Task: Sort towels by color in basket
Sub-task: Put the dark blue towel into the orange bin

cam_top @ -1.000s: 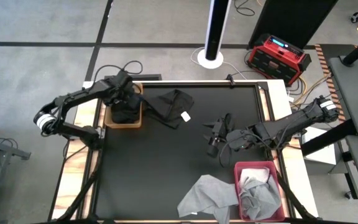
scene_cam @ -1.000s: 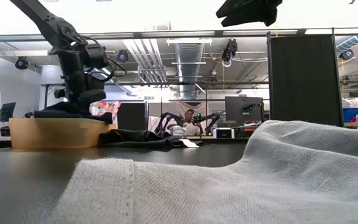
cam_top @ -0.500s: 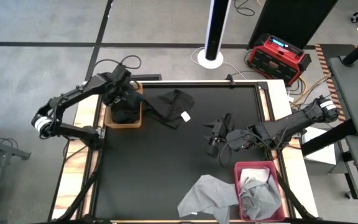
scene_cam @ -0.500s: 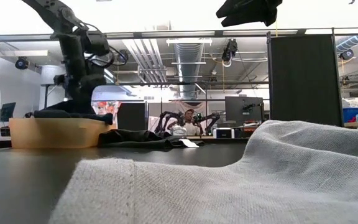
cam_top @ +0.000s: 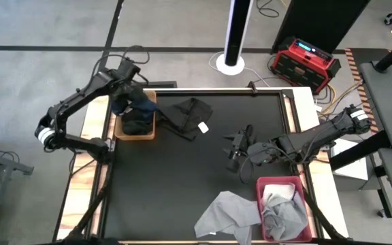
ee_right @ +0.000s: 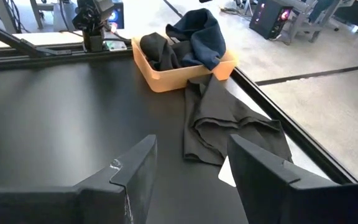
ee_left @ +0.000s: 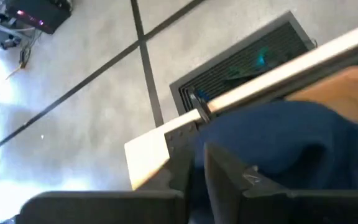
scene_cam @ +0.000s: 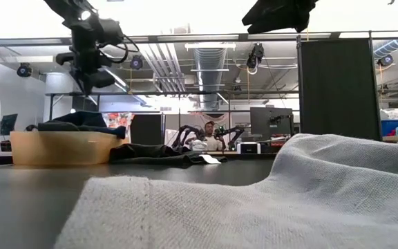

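Navy towel (cam_top: 129, 102) lies beneath left gripper (cam_top: 123, 87).

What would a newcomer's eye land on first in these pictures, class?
Probably the tan plastic basket at the table's far left corner, stuffed with dark navy and black towels, the left pincer raised above it. Next, the red plastic basket at the near right, grey cloth towels spilling beside it.

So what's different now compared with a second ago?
The left hand has let go of the navy blue towel, left it in the tan basket and risen clear above it. The right hand, the black towel and the grey towels stayed put.
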